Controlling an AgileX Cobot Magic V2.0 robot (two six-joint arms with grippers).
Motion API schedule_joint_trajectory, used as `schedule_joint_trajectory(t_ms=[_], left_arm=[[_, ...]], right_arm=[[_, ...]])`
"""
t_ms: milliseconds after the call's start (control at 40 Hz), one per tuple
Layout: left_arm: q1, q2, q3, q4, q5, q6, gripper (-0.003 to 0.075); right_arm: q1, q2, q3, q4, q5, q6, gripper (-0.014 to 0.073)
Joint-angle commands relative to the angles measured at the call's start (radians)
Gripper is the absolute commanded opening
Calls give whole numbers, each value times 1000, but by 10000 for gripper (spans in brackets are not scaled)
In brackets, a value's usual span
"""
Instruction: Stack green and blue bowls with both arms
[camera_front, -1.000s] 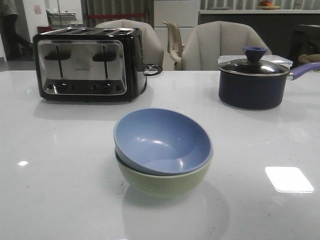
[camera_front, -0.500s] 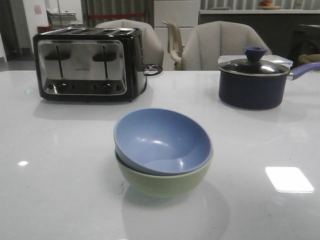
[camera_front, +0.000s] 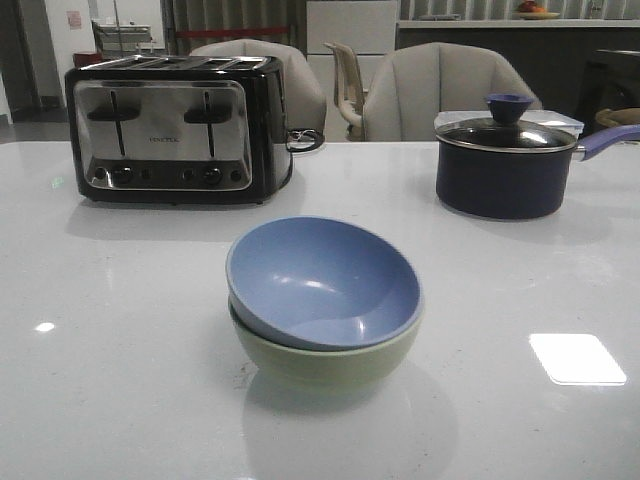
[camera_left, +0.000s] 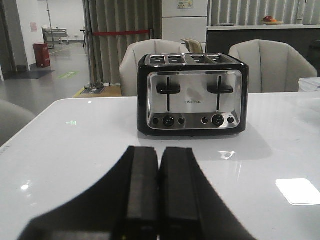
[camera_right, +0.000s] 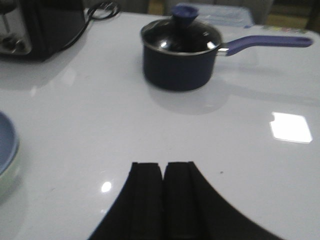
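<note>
Bowls: two, nested at the near middle of the white table (camera_front: 120, 330). The blue bowl (camera_front: 322, 283) sits tilted inside the green bowl (camera_front: 325, 360), which rests on the table.
Green bowl, visible part: only a band of outer wall below the blue rim.
Left gripper (camera_left: 159, 187): one, fingers pressed flat together, holding nothing, low over bare table and facing the toaster.
Right gripper (camera_right: 163, 192): one, fingers also closed together, empty; the bowls show as a sliver at the frame edge, well off to its side.
Arms in front view: neither shows.
Toaster (camera_front: 178, 128): one, four slots, two levers, far left of the table; its front has two large dials and four small buttons.
Saucepan (camera_front: 506, 167): one, dark, lidded, far right; the purple handle (camera_front: 607, 140) is cut off by the frame edge.
Chairs (camera_front: 440, 90): at least three backs behind the table, all partly hidden.
</note>
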Motion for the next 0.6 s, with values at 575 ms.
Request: schedule_joint_trajectory(t_ms=[575], left_arm=[[1,-21,22,-9,-89,-5,101]], right_arm=[[-49,-319,236,-8,-309,-11,41]])
